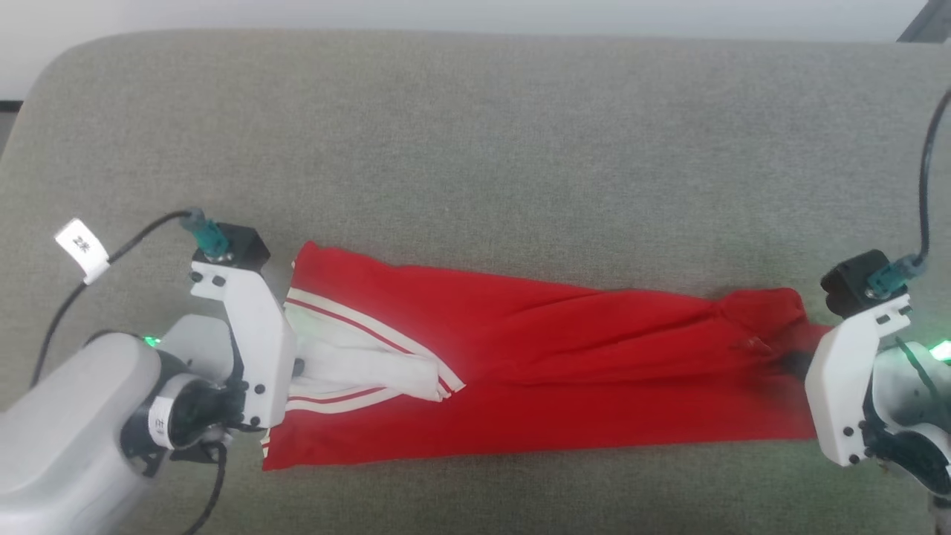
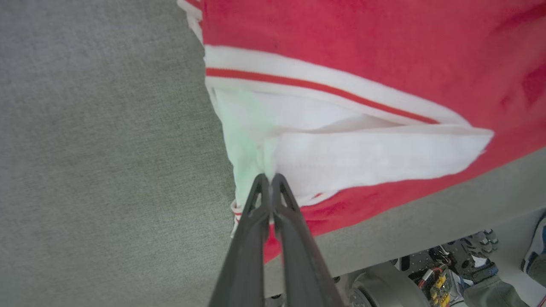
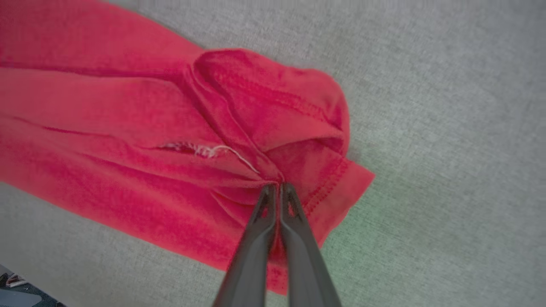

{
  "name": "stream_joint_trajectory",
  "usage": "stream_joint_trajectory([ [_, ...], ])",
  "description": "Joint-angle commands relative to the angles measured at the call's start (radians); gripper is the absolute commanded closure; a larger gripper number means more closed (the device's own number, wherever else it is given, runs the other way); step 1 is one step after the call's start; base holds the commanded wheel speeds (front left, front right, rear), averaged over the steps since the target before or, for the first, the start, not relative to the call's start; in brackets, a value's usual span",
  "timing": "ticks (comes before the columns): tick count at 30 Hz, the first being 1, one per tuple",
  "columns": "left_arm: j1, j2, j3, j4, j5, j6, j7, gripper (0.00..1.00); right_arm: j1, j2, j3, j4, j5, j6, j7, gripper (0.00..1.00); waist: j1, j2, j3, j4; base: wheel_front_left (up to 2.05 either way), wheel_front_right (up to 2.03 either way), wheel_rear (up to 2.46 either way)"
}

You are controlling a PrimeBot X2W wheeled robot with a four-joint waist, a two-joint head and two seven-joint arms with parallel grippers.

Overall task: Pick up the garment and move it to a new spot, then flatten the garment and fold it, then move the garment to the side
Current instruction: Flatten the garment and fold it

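- Left end effector: long dark fingers pressed tight together, pinching white sleeve cloth at the L end of the red short-sleeved jersey shirt w/ white sleeves.
- Right end effector: fingers likewise closed, gripping a bunched red fold by the stitched hem at the shirt's R end.
- Shirt lies as a long narrow band across the grey fabric-covered worktop, near the robot-side edge, stretched btwn both arms, creases running lengthwise.
- Red-and-white striped trim borders the white sleeve, which is folded over on top of the red cloth.
- Loose white thread sits on a crease just beside the R fingertips.
- Black cable w/ white tag loops from the L wrist.
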Motion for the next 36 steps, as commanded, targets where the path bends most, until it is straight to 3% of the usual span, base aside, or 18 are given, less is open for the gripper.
stream_joint_trajectory([
  [1, 0.013, -0.002, 0.006, 0.009, 0.000, -0.007, -0.015, 0.00, -0.006, 0.011, -0.005, 0.004, 0.004, -0.002, -0.011, 0.00, 0.0000, -0.0001, -0.008, -0.003, 0.00, 0.00, 0.00],
  [9, 0.056, -0.018, 0.017, 0.026, 0.021, -0.046, -0.132, 0.00, 0.012, 0.020, -0.045, 0.009, 0.022, -0.002, -0.023, 0.00, 0.0000, -0.0001, -0.068, 0.001, 0.00, 0.00, 0.00],
  [16, 0.125, 0.002, 0.051, 0.002, 0.078, -0.082, -0.325, 0.00, 0.030, 0.042, -0.113, 0.027, 0.017, -0.002, -0.020, 0.00, 0.0000, -0.0001, -0.115, 0.009, 0.00, 0.00, 0.00],
  [25, 0.243, 0.008, 0.126, -0.018, 0.115, -0.074, -0.600, 0.00, 0.046, 0.067, -0.168, 0.080, 0.007, -0.002, 0.007, 0.00, 0.0000, -0.0001, -0.146, 0.036, 0.00, 0.00, 0.00],
  [36, 0.429, 0.007, 0.238, -0.019, 0.142, -0.026, -0.944, 0.00, 0.016, 0.073, -0.174, 0.226, 0.015, -0.002, 0.002, 0.00, 0.0000, -0.0001, -0.144, 0.085, 0.00, 0.00, 0.00],
])
